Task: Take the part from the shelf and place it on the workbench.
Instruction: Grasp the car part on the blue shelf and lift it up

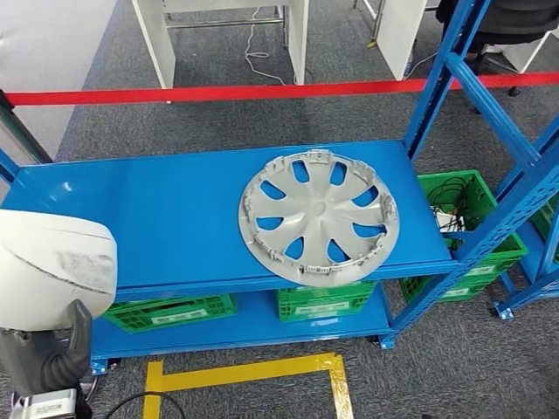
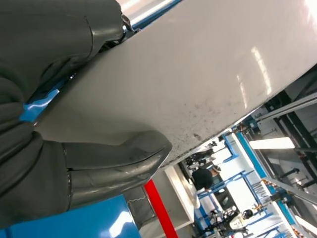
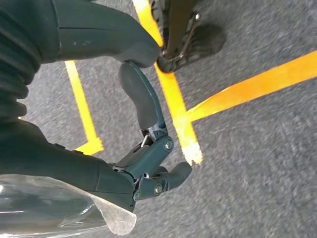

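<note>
My left hand (image 1: 46, 353) grips a white, smooth, curved part (image 1: 56, 262) at the lower left of the head view, in front of the left end of the blue shelf (image 1: 165, 218). In the left wrist view the thumb (image 2: 116, 163) and fingers clamp the white part (image 2: 194, 79) by its edge, which bears dark scuff marks. A grey wheel cover (image 1: 318, 216) lies flat on the right half of the shelf, its front rim slightly over the edge. My right hand (image 3: 143, 129) hangs above the grey carpet, fingers loosely bent and apart, holding nothing.
Green crates (image 1: 323, 301) sit under the shelf and one more (image 1: 472, 218) stands to its right, with cables in it. Blue uprights (image 1: 455, 78) rise at the right. Red tape (image 1: 264, 92) and yellow floor marking (image 1: 251, 374) line the carpet. White desks (image 1: 224, 35) stand beyond.
</note>
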{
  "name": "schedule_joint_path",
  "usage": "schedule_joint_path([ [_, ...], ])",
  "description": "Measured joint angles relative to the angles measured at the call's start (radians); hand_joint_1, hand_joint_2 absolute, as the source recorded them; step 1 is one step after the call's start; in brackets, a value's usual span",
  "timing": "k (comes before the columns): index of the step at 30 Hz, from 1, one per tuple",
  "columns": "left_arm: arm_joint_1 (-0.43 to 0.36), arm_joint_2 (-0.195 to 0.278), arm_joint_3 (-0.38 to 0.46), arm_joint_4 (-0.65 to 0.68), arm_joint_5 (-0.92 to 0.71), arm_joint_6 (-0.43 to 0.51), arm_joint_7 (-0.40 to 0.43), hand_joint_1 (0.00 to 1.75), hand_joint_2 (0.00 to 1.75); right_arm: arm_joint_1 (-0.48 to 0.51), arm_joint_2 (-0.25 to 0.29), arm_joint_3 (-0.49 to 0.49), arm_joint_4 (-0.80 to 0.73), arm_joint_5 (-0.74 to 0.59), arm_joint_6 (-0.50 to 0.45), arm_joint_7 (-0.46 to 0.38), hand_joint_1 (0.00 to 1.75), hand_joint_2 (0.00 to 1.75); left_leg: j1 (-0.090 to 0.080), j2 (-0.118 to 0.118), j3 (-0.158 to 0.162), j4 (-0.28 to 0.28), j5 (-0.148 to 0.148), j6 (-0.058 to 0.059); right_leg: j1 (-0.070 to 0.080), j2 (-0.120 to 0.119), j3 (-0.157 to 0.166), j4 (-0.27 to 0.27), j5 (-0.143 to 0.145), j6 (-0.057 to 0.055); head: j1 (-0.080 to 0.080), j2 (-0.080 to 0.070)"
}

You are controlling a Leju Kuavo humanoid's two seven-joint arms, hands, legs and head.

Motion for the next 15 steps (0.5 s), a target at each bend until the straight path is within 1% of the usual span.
schedule_joint_path([
  [1, 0.005, 0.0, -0.003, -0.005, 0.003, 0.004, 0.0, 1.75, 1.75, 0.0, 0.002, -0.001, 0.0, 0.0, 0.009, -0.003, 0.0, 1.75, 0.002, -0.002, -0.002, 0.003, -0.001, -0.007, -0.001, 0.0, -0.006, -0.001, 0.004, -0.006, 0.0, 0.0],
  [2, 0.01, 0.0, -0.006, -0.01, 0.005, 0.007, 0.0, 1.75, 1.75, 0.0, 0.004, -0.002, 0.001, 0.0, 0.015, -0.004, 0.0, 1.75, 0.003, -0.007, -0.006, 0.009, -0.012, -0.015, -0.003, 0.0, -0.011, -0.002, 0.01, -0.014, -0.001, 0.0],
  [3, 0.013, 0.001, -0.009, -0.014, 0.006, 0.01, 0.0, 1.75, 1.75, 0.0, 0.005, -0.002, 0.001, 0.0, 0.021, -0.006, 0.0, 1.75, 0.006, -0.012, -0.013, 0.029, -0.037, -0.022, -0.004, 0.0, -0.017, -0.004, 0.017, -0.023, -0.002, 0.0],
  [4, 0.016, 0.001, -0.013, -0.017, 0.008, 0.013, -0.001, 1.75, 1.75, -0.001, 0.007, -0.002, 0.002, 0.001, 0.027, -0.008, 0.0, 1.75, 0.009, -0.018, -0.025, 0.068, -0.077, -0.029, -0.005, -0.001, -0.026, -0.005, 0.025, -0.03, -0.004, 0.0],
  [6, 0.022, 0.002, -0.018, -0.021, 0.014, 0.017, -0.001, 1.75, 1.75, -0.003, 0.007, -0.002, 0.002, 0.003, 0.046, -0.016, 0.0, 1.75, 0.015, -0.022, -0.057, 0.187, -0.163, -0.038, -0.003, -0.001, -0.047, -0.004, 0.041, -0.037, -0.006, 0.0],
  [7, 0.025, 0.002, -0.02, -0.021, 0.018, 0.019, -0.001, 1.75, 1.75, -0.003, 0.007, -0.002, 0.002, 0.004, 0.056, -0.02, 0.0, 1.75, 0.017, -0.022, -0.066, 0.24, -0.188, -0.04, -0.002, 0.0, -0.06, -0.002, 0.049, -0.037, -0.006, 0.0],
  [8, 0.028, 0.003, -0.021, -0.022, 0.022, 0.022, -0.001, 1.75, 1.75, -0.002, 0.007, -0.002, 0.002, 0.005, 0.065, -0.024, 0.0, 1.75, 0.019, -0.022, -0.064, 0.267, -0.19, -0.042, -0.002, 0.0, -0.073, 0.001, 0.057, -0.037, -0.006, 0.0],
  [9, 0.031, 0.003, -0.021, -0.022, 0.024, 0.024, -0.001, 1.75, 1.75, -0.002, 0.007, -0.002, 0.002, 0.006, 0.071, -0.026, 0.0, 1.75, 0.021, -0.023, -0.048, 0.261, -0.173, -0.043, -0.002, 0.0, -0.087, 0.004, 0.065, -0.035, -0.007, 0.0],
  [10, 0.032, 0.004, -0.022, -0.022, 0.027, 0.027, -0.001, 1.75, 1.75, -0.002, 0.007, -0.003, 0.002, 0.005, 0.076, -0.029, 0.0, 1.75, 0.022, -0.023, -0.018, 0.223, -0.142, -0.042, -0.002, 0.001, -0.1, 0.008, 0.072, -0.033, -0.007, 0.0],
  [11, 0.032, 0.004, -0.025, -0.023, 0.031, 0.029, -0.001, 1.75, 1.75, -0.002, 0.007, -0.004, 0.002, 0.005, 0.083, -0.033, 0.0, 1.75, 0.023, -0.024, 0.024, 0.16, -0.109, -0.041, -0.002, 0.002, -0.112, 0.011, 0.08, -0.03, -0.007, 0.0],
  [12, 0.033, 0.006, -0.028, -0.025, 0.035, 0.032, -0.001, 1.75, 1.75, -0.003, 0.007, -0.007, 0.002, 0.005, 0.088, -0.038, 0.0, 1.75, 0.023, -0.027, 0.07, 0.085, -0.094, -0.038, -0.001, 0.003, -0.122, 0.013, 0.088, -0.025, -0.007, 0.0],
  [13, 0.033, 0.007, -0.034, -0.026, 0.039, 0.035, -0.001, 1.75, 1.75, -0.003, 0.007, -0.011, 0.002, 0.006, 0.095, -0.044, 0.0, 1.75, 0.022, -0.031, 0.108, 0.02, -0.089, -0.035, -0.001, 0.004, -0.128, 0.013, 0.097, -0.019, -0.006, 0.0],
  [14, 0.035, 0.008, -0.038, -0.027, 0.043, 0.037, -0.001, 1.75, 1.75, -0.004, 0.007, -0.014, 0.002, 0.007, 0.101, -0.049, 0.0, 1.75, 0.021, -0.035, 0.131, -0.025, -0.093, -0.031, 0.0, 0.005, -0.131, 0.012, 0.106, -0.013, -0.006, 0.0],
  [15, 0.036, 0.008, -0.042, -0.028, 0.045, 0.039, -0.001, 1.75, 1.75, -0.004, 0.007, -0.017, 0.002, 0.01, 0.107, -0.053, 0.0, 1.75, 0.018, -0.038, 0.139, -0.046, -0.1, -0.026, 0.0, 0.006, -0.133, 0.009, 0.117, -0.005, -0.006, 0.0],
])
